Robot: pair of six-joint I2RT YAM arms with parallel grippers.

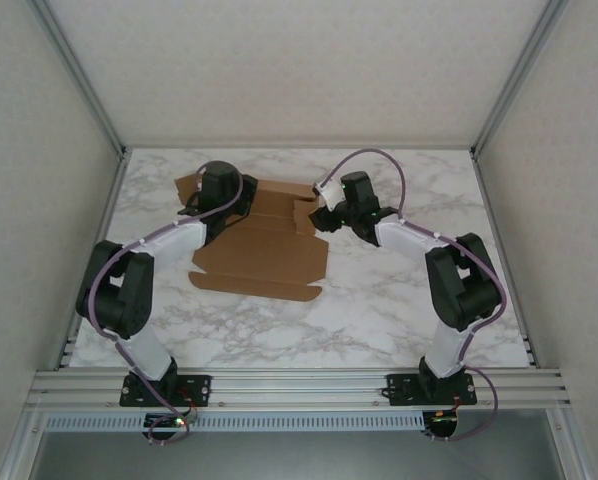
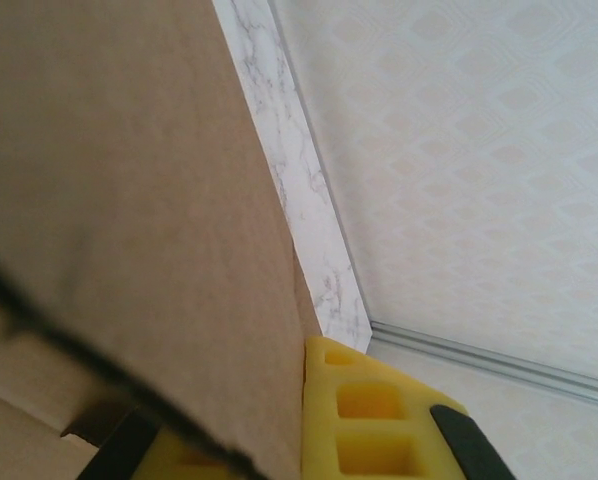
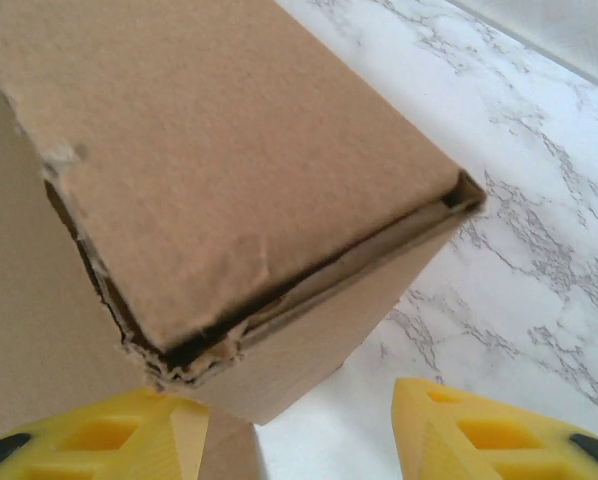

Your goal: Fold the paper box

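Paper box (image 1: 264,255) in tight left gripper (image 2: 279,445), right gripper (image 3: 299,430) half-open.

White marble-pattern table (image 1: 379,310); pale textured walls (image 1: 309,60); aluminium frame rails (image 1: 299,385).

The paper box (image 3: 229,150) shows a folded, frayed corner above the marble surface (image 3: 539,220); the right gripper (image 3: 299,445) has its yellow fingers spread apart below it

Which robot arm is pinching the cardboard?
The left arm: its jaws are shut on a raised flap of the cardboard. The right arm's jaws stand apart at a folded corner.
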